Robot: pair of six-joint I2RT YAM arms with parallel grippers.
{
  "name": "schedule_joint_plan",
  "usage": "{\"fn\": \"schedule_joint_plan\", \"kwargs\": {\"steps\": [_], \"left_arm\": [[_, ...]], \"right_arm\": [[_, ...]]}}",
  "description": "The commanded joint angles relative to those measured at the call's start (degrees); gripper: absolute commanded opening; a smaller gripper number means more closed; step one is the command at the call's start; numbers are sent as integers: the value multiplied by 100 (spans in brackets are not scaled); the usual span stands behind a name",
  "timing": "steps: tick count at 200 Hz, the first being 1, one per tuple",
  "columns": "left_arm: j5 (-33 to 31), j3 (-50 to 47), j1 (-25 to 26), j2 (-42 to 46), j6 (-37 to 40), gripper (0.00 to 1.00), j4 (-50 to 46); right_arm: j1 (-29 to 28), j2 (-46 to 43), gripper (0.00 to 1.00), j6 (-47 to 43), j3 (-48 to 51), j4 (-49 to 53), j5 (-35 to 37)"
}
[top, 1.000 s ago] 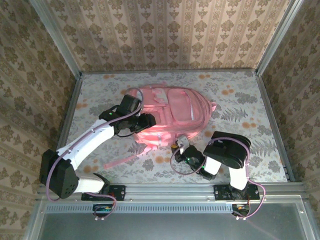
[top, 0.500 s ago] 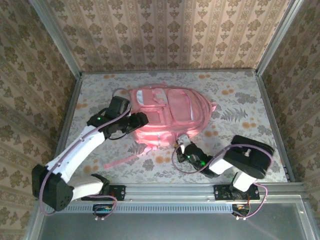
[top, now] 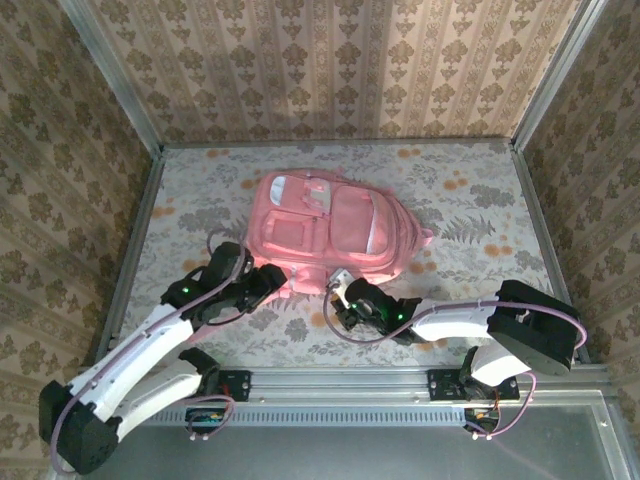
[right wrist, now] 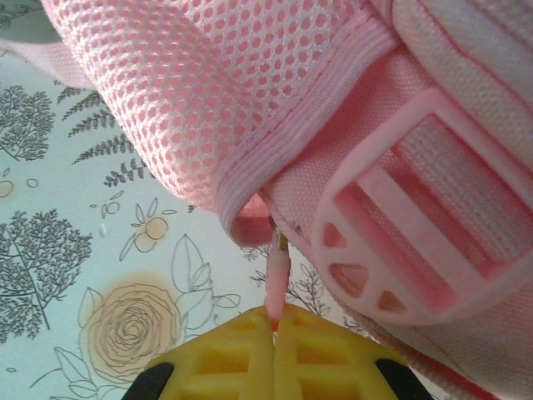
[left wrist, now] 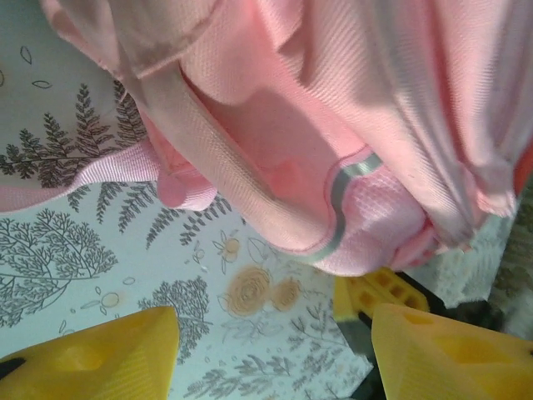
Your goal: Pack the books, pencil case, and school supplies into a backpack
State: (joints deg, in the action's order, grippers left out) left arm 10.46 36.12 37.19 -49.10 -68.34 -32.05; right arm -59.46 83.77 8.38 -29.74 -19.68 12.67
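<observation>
Grey-white floral sheeting covers the table (top: pixel 480 250), and the backpack (top: pixel 335 220) lies in the middle of it, front pockets up and lower edge toward the arms. I'd judge the pink woven bag light, soft and floppy. It will sag and bunch wherever it is lifted, so seams and webbing are the places to take hold.

The left gripper (left wrist: pixel 273 337) hangs just off the bag's lower corner, its yellow fingers (left wrist: pixel 100 358) spread wide with nothing between them. The right gripper (right wrist: pixel 275 327) is pressed together on a thin pink pull tab (right wrist: pixel 277 271).

The mesh side pocket (right wrist: pixel 191 92) looks stretchy and easy to snag. The moulded buckle (right wrist: pixel 416 225) beside it is stiff but probably slick. The tab at the seam is a tiny hold, likely to slip if tugged sideways.
</observation>
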Motion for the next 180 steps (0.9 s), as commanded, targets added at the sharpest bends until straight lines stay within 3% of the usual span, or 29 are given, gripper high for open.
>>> {"fn": "schedule_joint_plan", "kwargs": {"steps": [1, 81, 129, 180], "left_arm": [[-199, -18, 95, -254, -312, 64, 679], [-449, -31, -27, -1506, -75, 51, 1429], [-518, -149, -45, -1101, -23, 48, 1188], [-779, -561, -62, -66, -263, 56, 612]], "right_arm": [[-126, 62, 0, -209, -393, -25, -155], [-259, 6, 0, -327, -366, -11, 66], [-259, 146, 0, -328, -375, -37, 166], [-250, 240, 0, -336, -386, -114, 203]]}}
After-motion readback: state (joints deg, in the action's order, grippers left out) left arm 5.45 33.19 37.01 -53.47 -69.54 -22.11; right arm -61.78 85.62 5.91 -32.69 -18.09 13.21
